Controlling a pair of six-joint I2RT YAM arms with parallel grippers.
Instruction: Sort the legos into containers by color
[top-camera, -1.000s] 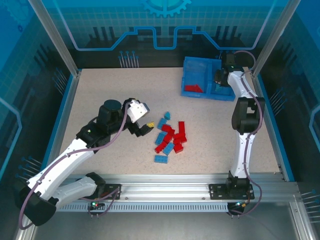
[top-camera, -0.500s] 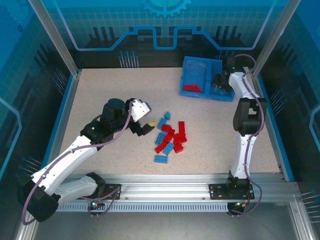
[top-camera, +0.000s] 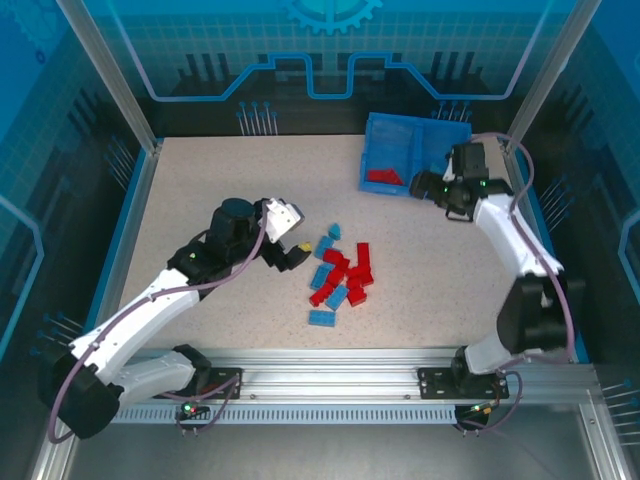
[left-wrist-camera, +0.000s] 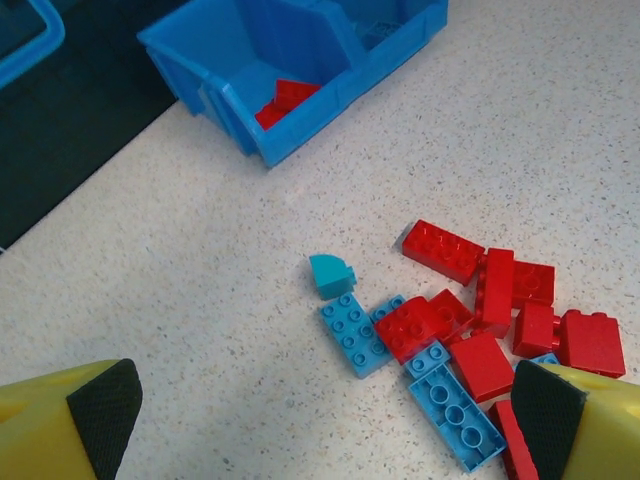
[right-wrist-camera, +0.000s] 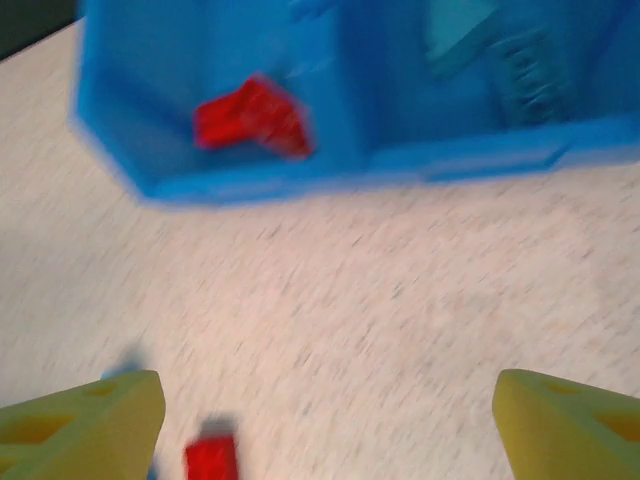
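You have bright, even overhead light on the speckled beige table (top-camera: 220, 180). Your left wrist view is sharp, and the red and light-blue studded plastic bricks (left-wrist-camera: 445, 250) cast soft, short shadows. Your right wrist view is smeared with blur, so the blue plastic two-compartment bin (right-wrist-camera: 450, 155) loses its edges.

You're getting heavy blur on the right wrist view: red legos (right-wrist-camera: 250, 118) in the bin (right-wrist-camera: 460, 160) read as blobs.

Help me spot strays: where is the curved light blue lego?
In the left wrist view the curved light blue lego lies at the far edge of the pile, just beyond a flat light blue brick, toward the bin.
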